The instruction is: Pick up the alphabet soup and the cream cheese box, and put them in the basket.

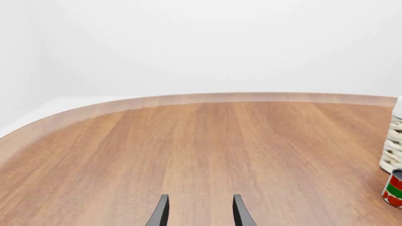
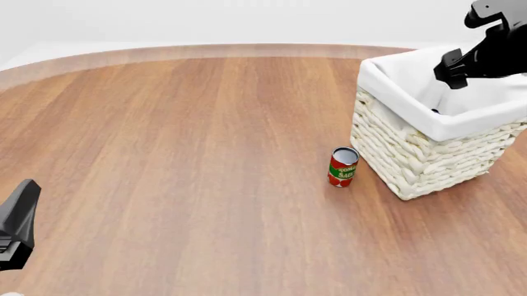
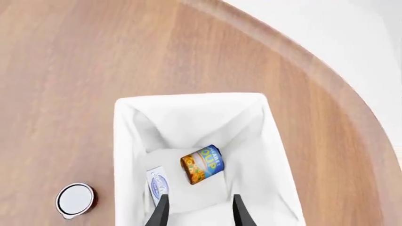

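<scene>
In the right wrist view the alphabet soup (image 3: 202, 164), a blue can with a yellow-orange band, lies on its side inside the basket (image 3: 125, 141). Beside it on the white liner lies the cream cheese box (image 3: 157, 185), partly behind one finger. My right gripper (image 3: 196, 207) hangs open above the basket with nothing between its fingers; in the front view its arm (image 2: 485, 49) hovers over the basket (image 2: 411, 154). My left gripper (image 1: 197, 209) is open and empty over bare table, low at the front left (image 2: 16, 228).
A red and green tomato sauce can (image 2: 342, 166) stands upright on the table just left of the basket, also in the wrist views (image 1: 394, 188) (image 3: 75, 199). The wooden table (image 2: 165, 154) has a curved far edge.
</scene>
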### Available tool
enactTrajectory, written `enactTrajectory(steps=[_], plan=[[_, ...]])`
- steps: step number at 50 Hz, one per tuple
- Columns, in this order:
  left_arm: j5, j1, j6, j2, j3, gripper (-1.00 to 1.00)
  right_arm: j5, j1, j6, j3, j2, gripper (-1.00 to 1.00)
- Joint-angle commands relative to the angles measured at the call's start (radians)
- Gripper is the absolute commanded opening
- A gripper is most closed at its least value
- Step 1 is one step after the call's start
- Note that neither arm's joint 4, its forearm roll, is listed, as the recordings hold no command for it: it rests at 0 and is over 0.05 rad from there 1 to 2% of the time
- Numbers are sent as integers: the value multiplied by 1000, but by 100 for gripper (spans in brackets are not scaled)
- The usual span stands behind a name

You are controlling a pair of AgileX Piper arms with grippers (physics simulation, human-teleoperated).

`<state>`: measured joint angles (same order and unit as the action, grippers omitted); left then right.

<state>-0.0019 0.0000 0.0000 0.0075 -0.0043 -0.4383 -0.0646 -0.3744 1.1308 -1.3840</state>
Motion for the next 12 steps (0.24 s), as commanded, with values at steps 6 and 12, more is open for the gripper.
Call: enactTrajectory(steps=[6, 12], plan=[[0, 0, 0, 0, 0, 100, -51, 27, 23, -20, 119, 100], [0, 0, 0, 0, 0, 100, -89, 35, 32, -5, 169, 100]])
